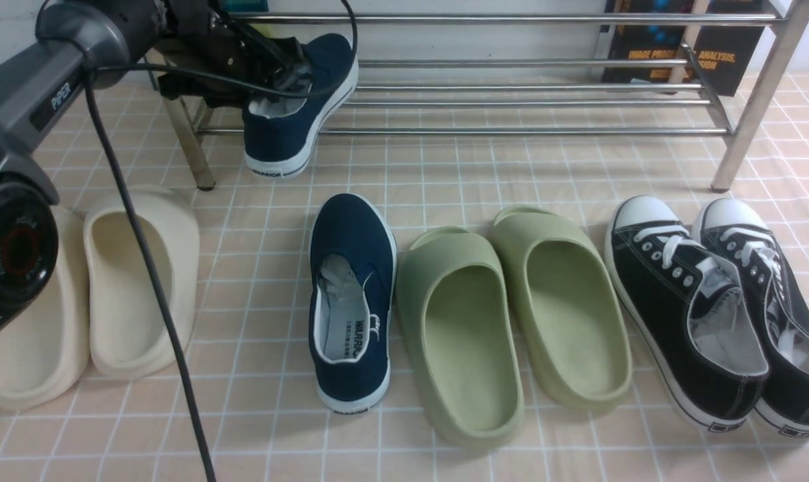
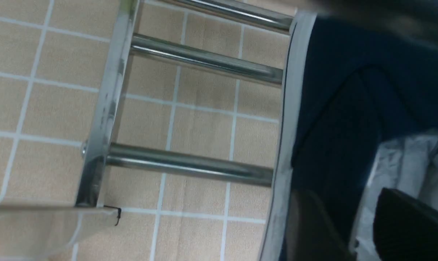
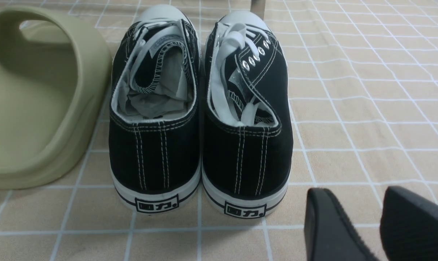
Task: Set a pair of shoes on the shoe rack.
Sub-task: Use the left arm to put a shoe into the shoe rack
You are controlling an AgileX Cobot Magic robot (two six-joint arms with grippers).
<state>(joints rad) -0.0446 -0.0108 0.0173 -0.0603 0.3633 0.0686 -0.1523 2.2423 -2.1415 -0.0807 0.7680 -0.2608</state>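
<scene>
One navy slip-on shoe [image 1: 297, 107] lies tilted at the left end of the steel shoe rack [image 1: 511, 104], toe up on the bars and heel hanging over the front bar. My left gripper [image 1: 287, 77] is at its opening. In the left wrist view the gripper [image 2: 353, 224] is open, one finger outside the shoe [image 2: 349, 90] and one inside, with the side wall loose between them, next to the rack's bars [image 2: 190, 166]. The other navy shoe [image 1: 351, 301] lies on the floor. My right gripper [image 3: 364, 224] hangs open over bare floor, holding nothing.
On the floor in front of the rack stand cream slides [image 1: 136, 281], green slides [image 1: 511, 321] and black lace-up sneakers [image 1: 706, 308]. The right wrist view looks at the sneakers' heels [image 3: 197, 156] and one green slide [image 3: 30, 90]. A dark book [image 1: 679, 40] leans behind the rack.
</scene>
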